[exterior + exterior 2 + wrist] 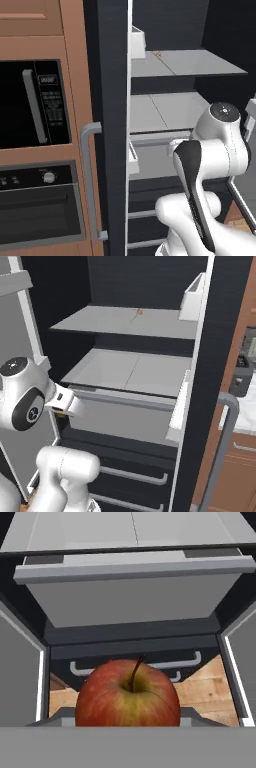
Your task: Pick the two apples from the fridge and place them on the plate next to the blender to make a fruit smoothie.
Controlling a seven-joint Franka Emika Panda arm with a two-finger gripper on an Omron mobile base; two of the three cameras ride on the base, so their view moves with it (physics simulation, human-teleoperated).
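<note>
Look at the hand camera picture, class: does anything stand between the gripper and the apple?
Nothing visible does. The apple sits right at the bottom of the hand view, stem up, where the fingers would be, apparently already held. The grey fridge drawer lies beyond it, not in between.

Pale grey fridge shelves point(131, 322): upper one carrying a tiny orange-brown speck point(139, 312) toward 12 o'clock; lower shelf point(132, 372) above a grey drawer point(135, 587); wooden floor point(207, 687) at 4 o'clock
</note>
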